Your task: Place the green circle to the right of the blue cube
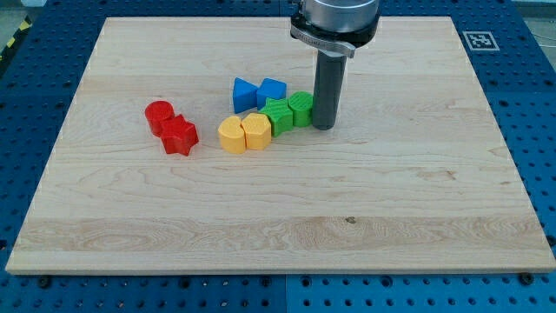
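Green circle (301, 108) sits at four o'clock of the blue cube (272, 90), touching the green star (279, 115). No fingers on this rod, so nothing is held; my tip (324, 127) presses at the circle's three o'clock, likely nudging it into place.

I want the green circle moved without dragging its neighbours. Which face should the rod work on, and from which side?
My tip sits at the green circle's right side. No grip is possible; push its lower edge from the view's bottom, away from the green star, toward the blue cube's right.
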Robot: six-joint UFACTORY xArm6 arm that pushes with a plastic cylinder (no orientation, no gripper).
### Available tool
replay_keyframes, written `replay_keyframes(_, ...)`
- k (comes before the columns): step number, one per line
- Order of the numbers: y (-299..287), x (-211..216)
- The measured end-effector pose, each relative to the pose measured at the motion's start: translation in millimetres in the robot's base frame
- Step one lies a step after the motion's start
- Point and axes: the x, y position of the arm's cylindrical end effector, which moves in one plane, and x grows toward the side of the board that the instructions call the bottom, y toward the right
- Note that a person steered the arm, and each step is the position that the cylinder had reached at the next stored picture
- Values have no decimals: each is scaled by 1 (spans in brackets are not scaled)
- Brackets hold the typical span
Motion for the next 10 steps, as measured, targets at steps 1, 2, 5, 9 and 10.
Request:
replay_keyframes(1, 0, -6)
replay_keyframes(2, 2, 30)
replay_keyframes(5, -31, 26)
replay_keyframes(9, -20, -8)
replay_keyframes(10, -5, -8)
